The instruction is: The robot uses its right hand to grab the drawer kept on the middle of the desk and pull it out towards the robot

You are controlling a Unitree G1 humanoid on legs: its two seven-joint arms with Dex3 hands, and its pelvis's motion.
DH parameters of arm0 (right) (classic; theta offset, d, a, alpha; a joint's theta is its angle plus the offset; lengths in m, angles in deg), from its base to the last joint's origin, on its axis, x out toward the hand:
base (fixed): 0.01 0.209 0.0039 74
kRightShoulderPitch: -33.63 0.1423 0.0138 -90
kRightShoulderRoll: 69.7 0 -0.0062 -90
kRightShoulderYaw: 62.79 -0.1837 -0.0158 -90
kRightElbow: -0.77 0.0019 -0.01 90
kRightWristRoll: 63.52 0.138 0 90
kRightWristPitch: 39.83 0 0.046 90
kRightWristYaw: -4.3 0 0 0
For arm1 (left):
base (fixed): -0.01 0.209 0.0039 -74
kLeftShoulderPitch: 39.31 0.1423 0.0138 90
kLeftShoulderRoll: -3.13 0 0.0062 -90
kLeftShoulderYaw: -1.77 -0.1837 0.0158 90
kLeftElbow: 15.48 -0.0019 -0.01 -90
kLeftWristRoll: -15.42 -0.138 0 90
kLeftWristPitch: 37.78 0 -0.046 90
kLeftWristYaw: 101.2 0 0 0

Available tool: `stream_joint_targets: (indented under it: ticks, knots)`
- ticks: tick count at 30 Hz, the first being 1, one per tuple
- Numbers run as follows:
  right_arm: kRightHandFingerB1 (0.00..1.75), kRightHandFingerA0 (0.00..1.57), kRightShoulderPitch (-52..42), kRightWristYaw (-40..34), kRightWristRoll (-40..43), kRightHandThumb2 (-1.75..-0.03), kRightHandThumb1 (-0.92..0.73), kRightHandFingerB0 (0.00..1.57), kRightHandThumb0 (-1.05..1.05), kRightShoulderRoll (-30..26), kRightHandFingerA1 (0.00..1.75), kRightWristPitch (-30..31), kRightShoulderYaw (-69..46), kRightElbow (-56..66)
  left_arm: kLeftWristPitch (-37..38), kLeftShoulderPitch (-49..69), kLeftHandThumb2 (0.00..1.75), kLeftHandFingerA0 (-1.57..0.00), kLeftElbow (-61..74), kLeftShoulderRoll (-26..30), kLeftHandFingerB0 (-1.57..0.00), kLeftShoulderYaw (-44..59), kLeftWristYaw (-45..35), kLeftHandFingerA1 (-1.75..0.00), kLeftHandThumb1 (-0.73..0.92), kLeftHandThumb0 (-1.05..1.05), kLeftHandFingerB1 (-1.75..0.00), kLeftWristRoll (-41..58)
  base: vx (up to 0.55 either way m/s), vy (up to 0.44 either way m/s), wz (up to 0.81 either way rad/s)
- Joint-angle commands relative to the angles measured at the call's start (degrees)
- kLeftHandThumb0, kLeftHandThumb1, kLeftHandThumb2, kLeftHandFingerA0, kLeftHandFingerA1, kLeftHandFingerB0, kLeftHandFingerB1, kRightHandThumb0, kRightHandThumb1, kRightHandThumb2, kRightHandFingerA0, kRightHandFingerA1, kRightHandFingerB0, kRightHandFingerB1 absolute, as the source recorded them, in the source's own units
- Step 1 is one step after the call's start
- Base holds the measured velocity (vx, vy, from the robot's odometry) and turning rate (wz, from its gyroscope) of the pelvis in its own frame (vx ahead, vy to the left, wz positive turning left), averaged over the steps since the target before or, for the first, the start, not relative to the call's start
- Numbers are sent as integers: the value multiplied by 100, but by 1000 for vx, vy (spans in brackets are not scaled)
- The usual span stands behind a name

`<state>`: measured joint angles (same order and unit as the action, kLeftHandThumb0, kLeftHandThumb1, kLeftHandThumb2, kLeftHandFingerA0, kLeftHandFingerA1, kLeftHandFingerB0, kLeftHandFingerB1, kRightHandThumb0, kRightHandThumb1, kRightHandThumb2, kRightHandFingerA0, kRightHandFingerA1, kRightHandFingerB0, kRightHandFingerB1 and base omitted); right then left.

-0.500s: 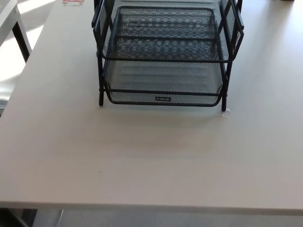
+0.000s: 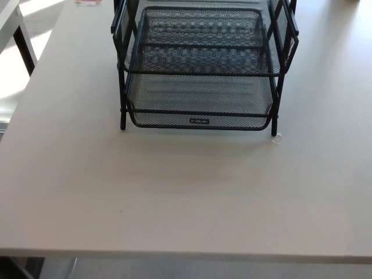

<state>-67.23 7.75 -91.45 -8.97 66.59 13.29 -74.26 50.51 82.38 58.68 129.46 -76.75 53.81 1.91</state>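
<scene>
A black wire-mesh organiser (image 2: 200,64) with stacked drawers stands at the far middle of the pale desk (image 2: 174,192). Its bottom drawer (image 2: 200,99) carries a small label (image 2: 199,121) on its front rim, which lies about level with the frame's front legs. Above it sits a second mesh drawer (image 2: 200,43). The top of the organiser is cut off by the picture's upper edge. Neither of my hands shows in the head view.
The desk's near edge (image 2: 186,254) crosses the bottom of the picture, its left edge (image 2: 35,87) runs up the left. A small clear scrap (image 2: 277,138) lies by the organiser's front right leg. Another desk's leg (image 2: 23,43) stands at the far left.
The whole picture has shifted up by a few pixels, so the camera has moved slightly. The organiser and its drawers have not moved on the desk.
</scene>
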Motion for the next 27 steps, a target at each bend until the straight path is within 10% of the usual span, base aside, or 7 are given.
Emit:
stream_joint_targets:
  ticks: [1, 2, 8, 9, 16, 17, 27]
  knots:
    - [51, 0, 2280, -264, -780, -96, -32, 0, -41, -131, 54, 169, 141, 1571, 403, -190, 61, -50, -437, 62, -48, -165, 272, -78, 72, -35, -57, -277, 0, 0, 0]
    - [37, 11, 2406, -384, -900, -62, -70, 11, -85, -48, 60, 29, 282, 1519, 461, -158, 62, -49, -412, 98, -45, -184, 286, -78, 73, -36, -57, -322, 0, 0, 0]
    - [32, 13, 3175, -393, -1139, -60, -64, 14, -76, 467, 48, -359, 1227, 1325, 284, -90, 62, -48, -215, 109, -43, -170, 249, -81, 73, -34, -56, -351, 0, 0, 0]
    - [50, 0, 3268, -390, -1253, -96, -34, 0, -40, 476, 52, -392, 1341, 1259, 126, -80, 61, -49, -124, -11, -48, 19, 196, -84, 72, -31, -62, -114, 0, 0, 0]
    - [34, 11, 4176, 61, -1509, -60, -67, 12, -80, 1043, 50, -94, 2191, 1220, 551, -281, 62, -48, -469, 145, -41, -239, 268, -81, 74, -34, -54, -337, 0, 0, 0]
    - [51, 0, 4206, 68, -1560, -96, -32, 0, -41, 1096, 52, -64, 2251, 1201, 577, -304, 62, -48, -478, 169, -42, -258, 258, -79, 73, -33, -54, -351, 0, 0, 0]
    - [51, 1, 4649, -180, -1861, -94, -28, 0, -41, 1888, 54, -601, 3056, 718, 857, -549, 62, -52, -838, 193, -45, -360, 376, -78, 73, -33, -53, -427, 0, 0, 0]
